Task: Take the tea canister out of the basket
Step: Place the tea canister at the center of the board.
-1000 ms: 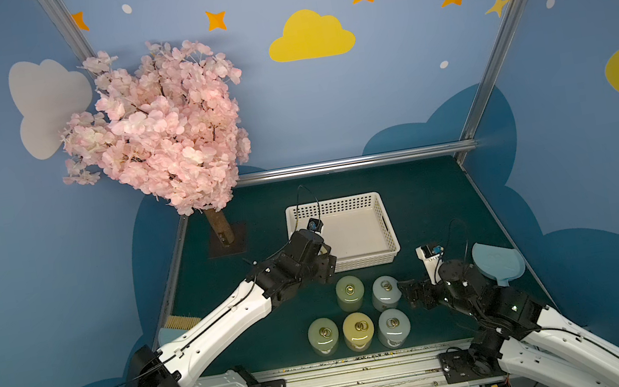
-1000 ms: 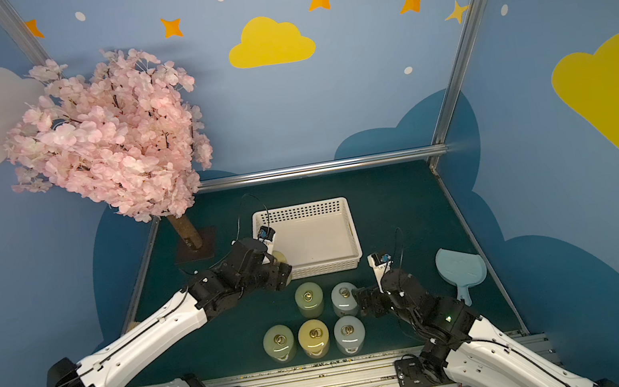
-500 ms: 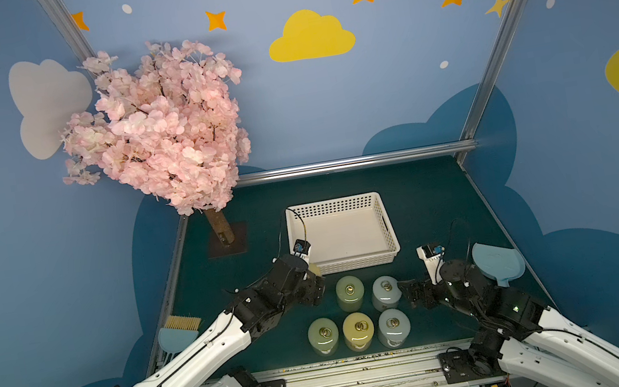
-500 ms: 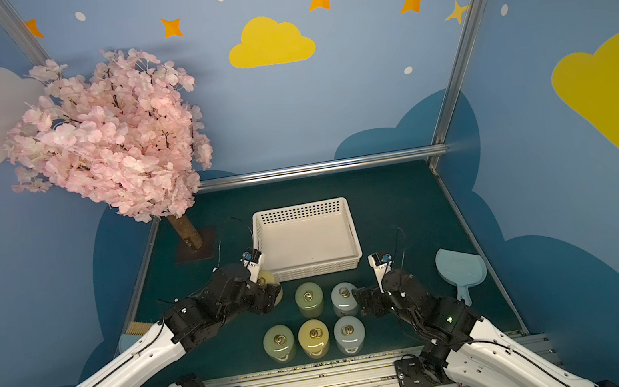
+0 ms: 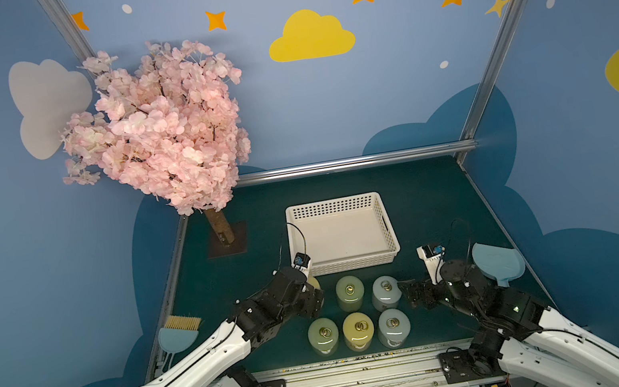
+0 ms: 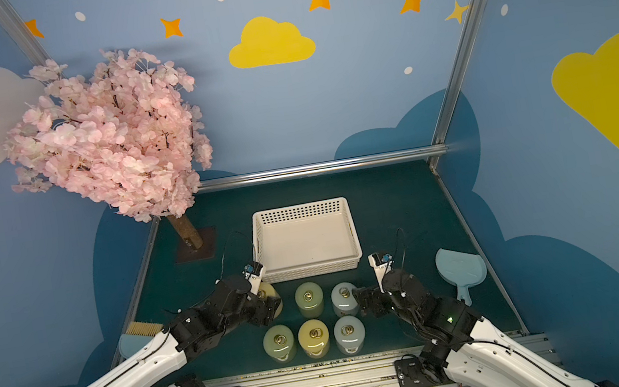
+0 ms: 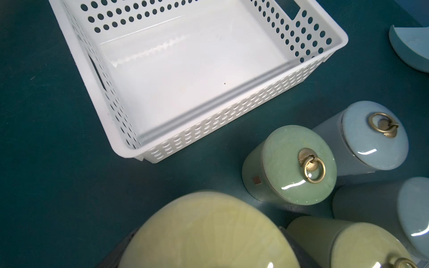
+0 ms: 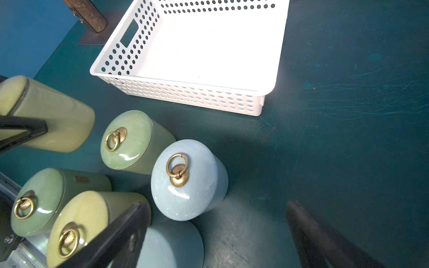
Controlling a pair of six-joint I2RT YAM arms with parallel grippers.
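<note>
White perforated basket (image 5: 346, 265); perhaps ceramic canister (image 7: 209, 232)

Both top views look down from high over the table's (image 5: 435, 204) 6 o'clock edge, far back, facing 12. The left wrist camera sits close at the basket's (image 7: 209, 126) 7 o'clock, the right at 5; all four share basket and canisters (image 8: 185, 181).

Only a sliver of the pale yellow glazed ceramic canister (image 5: 315, 282) shows in both top views, the left tool (image 5: 312, 301) covering the rest, its fingertips hidden underneath. On the left wrist camera that canister looms blurred, cut off by the frame edge. On the right wrist camera, the right tool's (image 8: 216, 206) dark fingers (image 8: 120, 234) run soft-focus off the frame.
</note>
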